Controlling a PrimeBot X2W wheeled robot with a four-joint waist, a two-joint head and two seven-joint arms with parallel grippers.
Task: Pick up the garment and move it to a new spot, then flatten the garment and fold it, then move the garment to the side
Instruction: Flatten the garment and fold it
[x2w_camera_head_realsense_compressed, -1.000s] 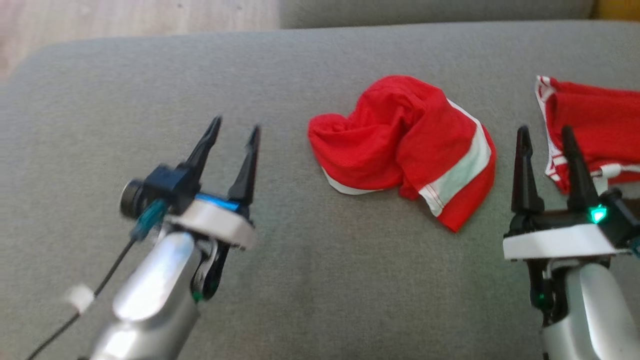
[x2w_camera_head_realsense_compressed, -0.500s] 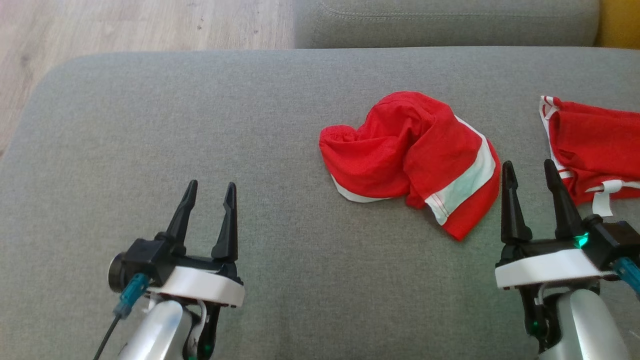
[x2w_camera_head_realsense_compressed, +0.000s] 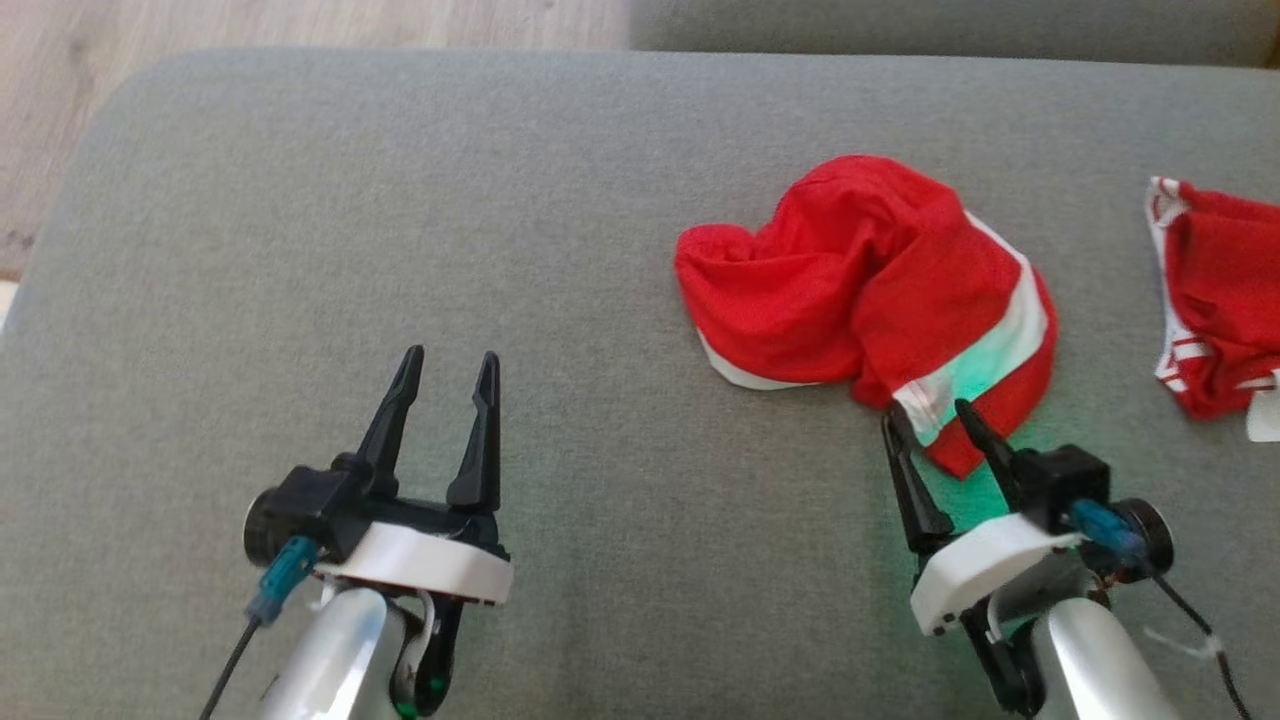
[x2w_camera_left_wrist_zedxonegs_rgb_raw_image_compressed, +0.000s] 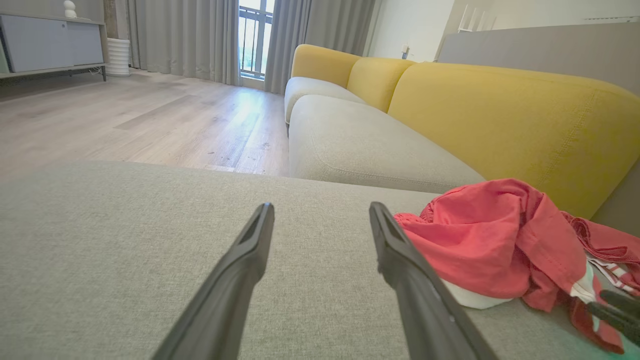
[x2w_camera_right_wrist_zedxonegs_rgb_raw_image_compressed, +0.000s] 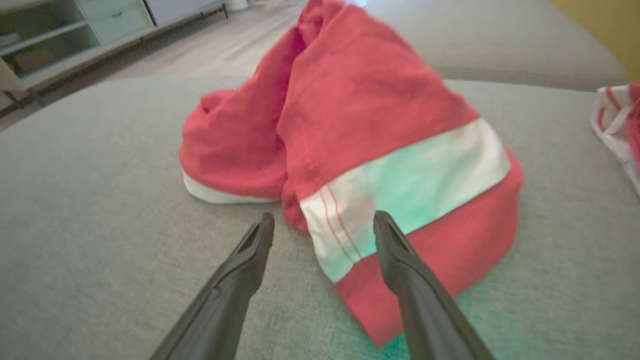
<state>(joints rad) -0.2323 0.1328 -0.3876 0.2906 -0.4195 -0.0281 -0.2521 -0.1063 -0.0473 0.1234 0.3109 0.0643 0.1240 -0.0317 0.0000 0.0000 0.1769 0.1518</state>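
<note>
Left gripper (x2w_camera_head_realsense_compressed: 452, 353) hovers over the grey cushion (x2w_camera_head_realsense_compressed: 300, 200) with jaws released, holding nothing. Right gripper (x2w_camera_head_realsense_compressed: 925, 407) has its jaws likewise spread, with the tips at the near hem of the crumpled red garment (x2w_camera_head_realsense_compressed: 850, 270) (white band upward) at cushion centre-right. A second red garment (x2w_camera_head_realsense_compressed: 1215, 290) lies apart, farther right.

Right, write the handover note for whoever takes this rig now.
Left tool: open, empty, over the bare grey cushion, left of the crumpled red garment.
Right tool: open, at that garment's near striped corner, not closed on it.
A second red garment lies further right.
Done: nothing yet; garment not picked up.
Left: grasp, move, flatten, fold, set aside.
</note>
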